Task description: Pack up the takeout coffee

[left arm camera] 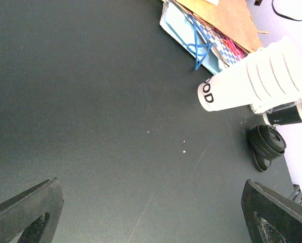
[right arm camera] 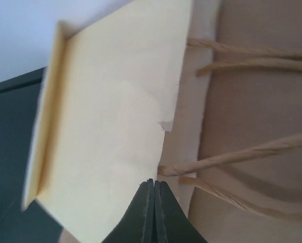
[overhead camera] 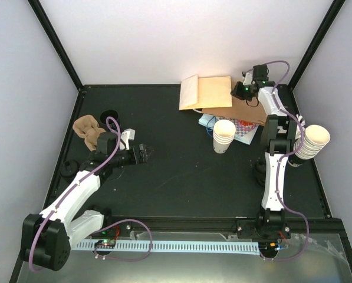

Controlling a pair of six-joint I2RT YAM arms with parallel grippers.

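Right gripper (right arm camera: pixel 155 186) clenched at edge of flat tan paper bag (right arm camera: pixel 110 116), left gripper (overhead camera: pixel 142 153) released; stacked cream paper cups (overhead camera: pixel 224 135) unpacked.

Bright, even light in all views
Only soft shadows are cast on the dark counter (overhead camera: pixel 181 177); the pale folded paper (right arm camera: pixel 115 126) is rendered slightly blurred in the right wrist view.

Just off the tips of the right gripper (right arm camera: pixel 154 185) we see a flat yellow paper bag (right arm camera: pixel 110 116) beside a brown bag (right arm camera: pixel 257 101) with twisted handles. Ahead and to the right of the left gripper (left arm camera: pixel 151 181), a nested stack of cream cups (left arm camera: pixel 252 81) stands on the black table (left arm camera: pixel 90 101), with coloured packets (left arm camera: pixel 201 35) beyond it.
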